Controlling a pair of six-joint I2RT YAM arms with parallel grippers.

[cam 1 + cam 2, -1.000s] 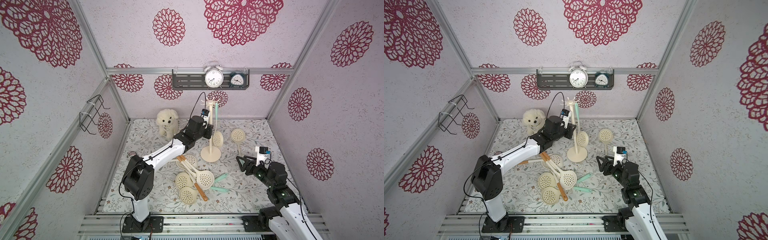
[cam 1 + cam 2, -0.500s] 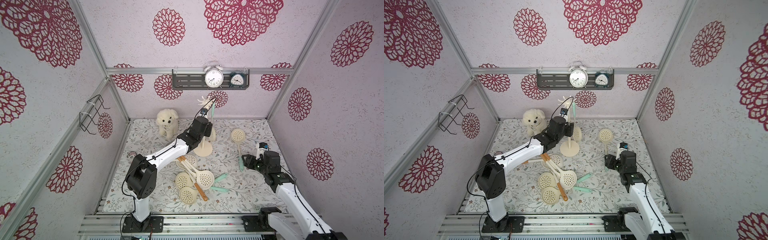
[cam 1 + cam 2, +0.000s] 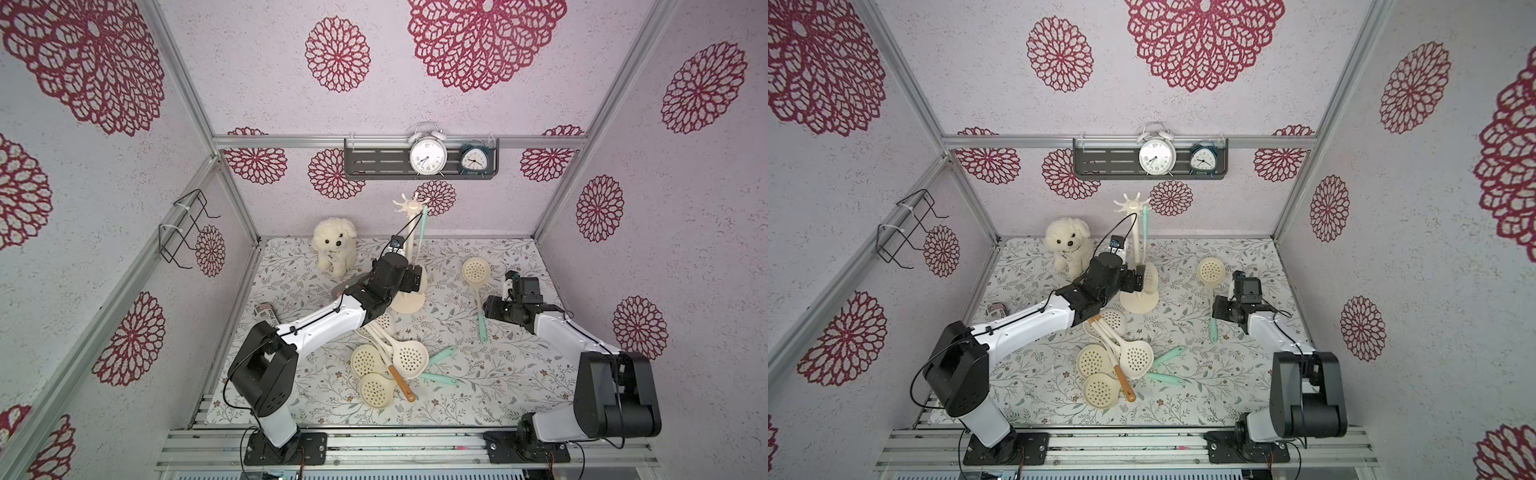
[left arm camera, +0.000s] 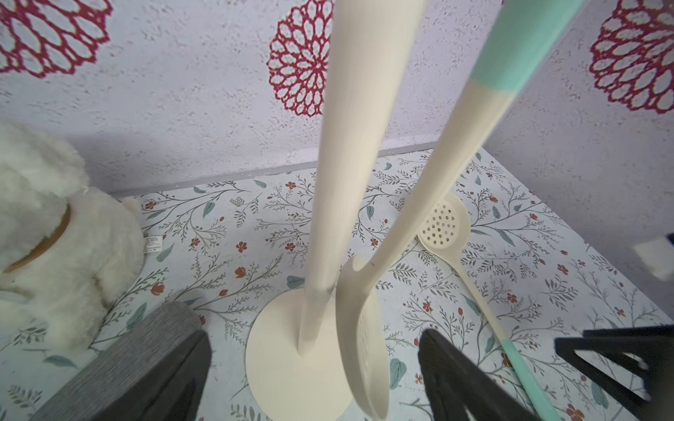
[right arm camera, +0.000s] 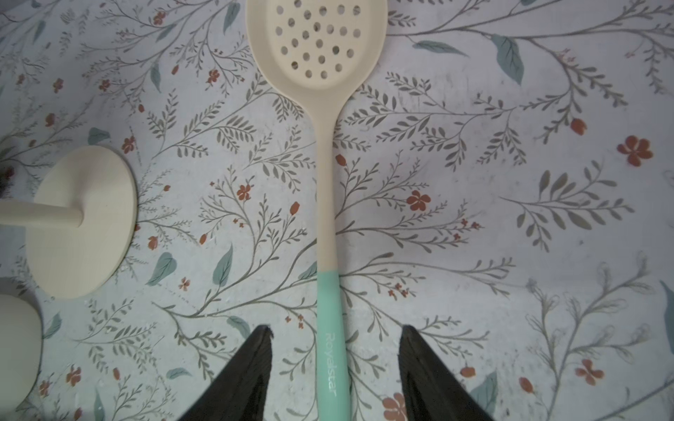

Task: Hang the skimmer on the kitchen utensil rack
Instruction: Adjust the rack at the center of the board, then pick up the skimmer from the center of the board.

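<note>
In both top views, the left tool (image 3: 412, 278) had opened within the last 1 second and stood slack beside the rack (image 3: 411, 249). The skimmer (image 3: 422, 226) hung by its mint handle from the crown, bowl down near the base, so that piece looked done. The right tool (image 3: 489, 309) had swung over a second skimmer (image 3: 476, 270) lying on the tabletop (image 3: 478, 386). The hook itself was too small to check.

In the left wrist view, the wide-apart fingers (image 4: 160, 361) touched nothing, and the crown was cut off above.

In the right wrist view, the right tool's jaws straddled the second skimmer's handle, apart and not gripping. Whether they touched the tabletop was unclear.
</note>
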